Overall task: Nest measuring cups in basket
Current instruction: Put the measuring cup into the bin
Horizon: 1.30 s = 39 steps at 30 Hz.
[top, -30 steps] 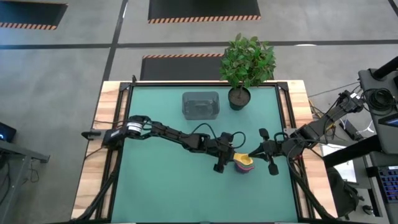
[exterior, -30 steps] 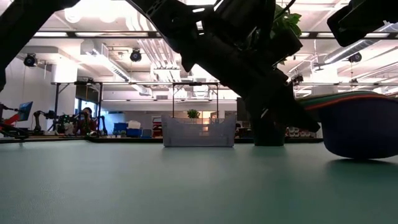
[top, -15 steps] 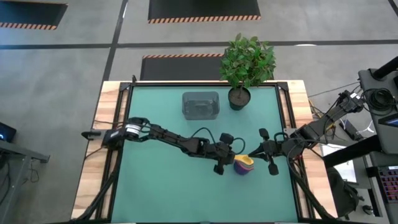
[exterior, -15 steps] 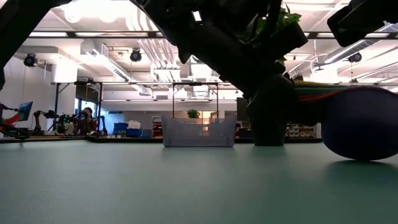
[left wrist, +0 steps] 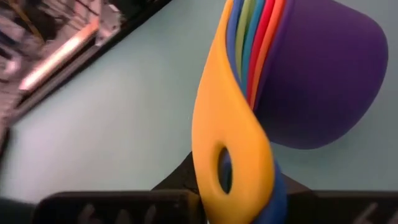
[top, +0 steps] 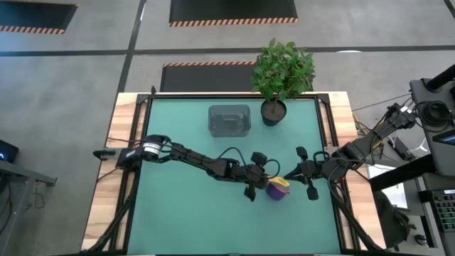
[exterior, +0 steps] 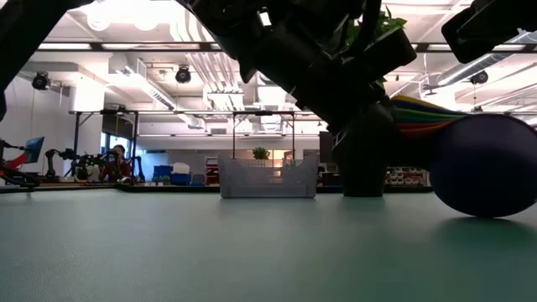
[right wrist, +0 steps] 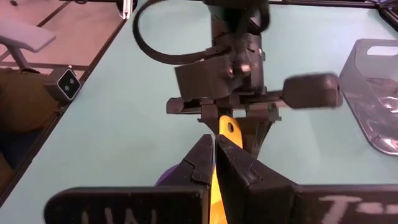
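Left tool (top: 257, 186) closed on the nested measuring cups' (top: 279, 189) handles, right tool (top: 290, 173) shut empty above them; basket (top: 229, 119) lies well beyond, nearer the left arm.

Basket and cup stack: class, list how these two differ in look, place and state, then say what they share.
The basket is grey, translucent and rectangular; the cup stack is round, purple outside with coloured handles. The basket stands near the table's far edge, untouched; the stack sits mid-table, its handles gripped by the left gripper. Both rest on the green table.
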Tool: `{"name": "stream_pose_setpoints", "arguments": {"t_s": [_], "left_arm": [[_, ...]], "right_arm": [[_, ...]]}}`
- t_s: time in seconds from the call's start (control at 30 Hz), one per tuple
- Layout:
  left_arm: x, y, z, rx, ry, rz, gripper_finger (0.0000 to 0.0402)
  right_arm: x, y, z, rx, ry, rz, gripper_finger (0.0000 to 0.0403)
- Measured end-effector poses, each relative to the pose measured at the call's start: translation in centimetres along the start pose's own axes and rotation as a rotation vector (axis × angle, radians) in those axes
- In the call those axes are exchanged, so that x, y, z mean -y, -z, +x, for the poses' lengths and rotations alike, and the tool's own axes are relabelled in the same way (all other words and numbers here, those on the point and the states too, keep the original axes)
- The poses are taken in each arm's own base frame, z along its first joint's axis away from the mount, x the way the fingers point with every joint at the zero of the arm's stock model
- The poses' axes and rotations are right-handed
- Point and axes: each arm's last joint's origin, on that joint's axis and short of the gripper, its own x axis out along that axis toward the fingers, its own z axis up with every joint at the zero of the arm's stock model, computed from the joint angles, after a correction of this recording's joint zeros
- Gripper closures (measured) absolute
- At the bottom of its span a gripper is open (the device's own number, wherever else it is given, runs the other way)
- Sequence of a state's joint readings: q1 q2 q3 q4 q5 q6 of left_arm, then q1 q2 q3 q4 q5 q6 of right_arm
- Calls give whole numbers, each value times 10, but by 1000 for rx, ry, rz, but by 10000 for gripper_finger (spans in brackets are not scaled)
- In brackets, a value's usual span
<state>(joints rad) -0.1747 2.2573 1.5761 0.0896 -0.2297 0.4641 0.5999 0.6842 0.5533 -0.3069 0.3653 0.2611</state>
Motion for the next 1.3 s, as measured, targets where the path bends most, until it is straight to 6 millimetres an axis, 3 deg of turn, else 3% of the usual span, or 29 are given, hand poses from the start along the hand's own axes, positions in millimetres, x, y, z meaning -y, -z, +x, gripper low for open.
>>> {"name": "stream_pose_setpoints", "arguments": {"t_s": [0.27, 0.63, 0.83, 1.1, 1.3], "left_arm": [[8, -14, -12, -10, -75, 98, 381], [-1, -28, -40, -86, -156, 167, 380], [-12, -26, -75, -140, -276, 175, 380], [-32, -2, -136, -220, -466, 180, 380], [-56, 48, -161, -339, -654, 193, 380]], "right_arm": [[1, -1, -3, 12, -3, -20, 394], [7, -11, -24, 149, -33, -12, 394], [10, -15, -34, 217, -44, -28, 394], [9, -17, -33, 235, -21, -28, 394], [7, -20, -29, 252, -17, -51, 394]]}}
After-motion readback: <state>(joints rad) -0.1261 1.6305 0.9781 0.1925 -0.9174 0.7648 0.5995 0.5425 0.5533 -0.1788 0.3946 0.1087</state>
